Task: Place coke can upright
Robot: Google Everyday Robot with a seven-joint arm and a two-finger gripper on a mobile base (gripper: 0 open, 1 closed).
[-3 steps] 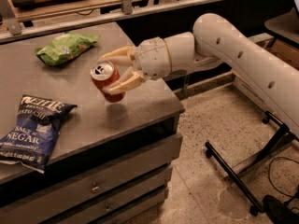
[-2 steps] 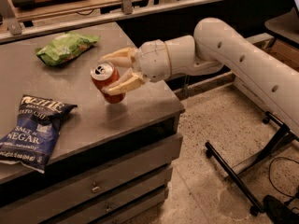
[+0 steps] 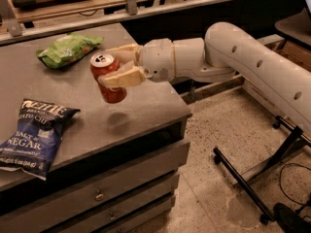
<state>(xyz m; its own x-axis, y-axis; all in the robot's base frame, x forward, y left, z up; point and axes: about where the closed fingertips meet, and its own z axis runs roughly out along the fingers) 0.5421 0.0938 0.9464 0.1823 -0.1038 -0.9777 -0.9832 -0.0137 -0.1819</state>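
At the far left a blue chip bag (image 3: 34,137) lies flat near the front edge of the counter (image 3: 150,108). It is crinkled glossy foil with white lettering, and its lower corner reaches over the edge. Farther back lies a green chip bag (image 3: 68,49), puffy and creased, well apart from the blue one. The counter top is a smooth, matte grey slab with a square corner. Below it are grey drawer fronts (image 3: 121,188) with small round knobs.

Just right of the green bag is the coke can (image 3: 112,92), a small red cylinder with a silver top and pull tab. It is held in the air above the counter and does not touch it; its soft shadow falls on the grey surface below. The can leans slightly, with the top tipped toward the upper left.

The gripper (image 3: 107,66) is clamped around the can from the right. Its tan, wedge-shaped fingers (image 3: 124,76) press the can's sides, one across the front and one behind near the rim.

Behind the gripper is a rounded off-white wrist housing. The arm (image 3: 252,62) is a thick, smooth, pale tube with a few small dark holes. It runs level over the counter's right edge, then bends and slopes down toward the right edge of the view.

Below the arm, the floor (image 3: 214,130) is speckled and pale. Thin black metal stand legs (image 3: 243,183) rest on it.
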